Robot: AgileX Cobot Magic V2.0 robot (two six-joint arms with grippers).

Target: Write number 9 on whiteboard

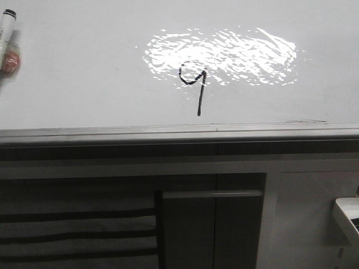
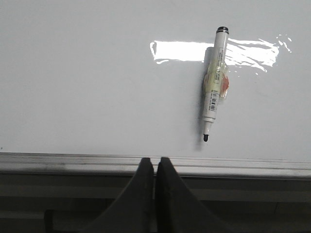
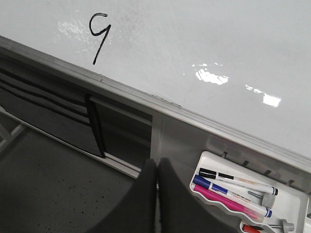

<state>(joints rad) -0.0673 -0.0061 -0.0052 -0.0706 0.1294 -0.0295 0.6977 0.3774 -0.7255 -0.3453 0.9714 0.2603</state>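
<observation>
We are seeing marker (image 1: 7, 39) lying uncapped at far left of whiteboard (image 1: 84, 84), nothing gripping it. Number 9 (image 1: 193, 84) sitting mid-board, under glare patch (image 1: 224, 56). Our left gripper (image 2: 155, 170) and right gripper (image 3: 156, 194) both hanging clenched, carrying nothing. Pen tray (image 3: 291, 204) sitting lower right.

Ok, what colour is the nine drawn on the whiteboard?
Black. The number 9 shows best in the front view, on the white whiteboard.

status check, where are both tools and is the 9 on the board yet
Left tool shut, empty. Right tool shut, empty. Number 9 drawn on whiteboard. Marker lies uncapped on board, nothing blocking.
</observation>
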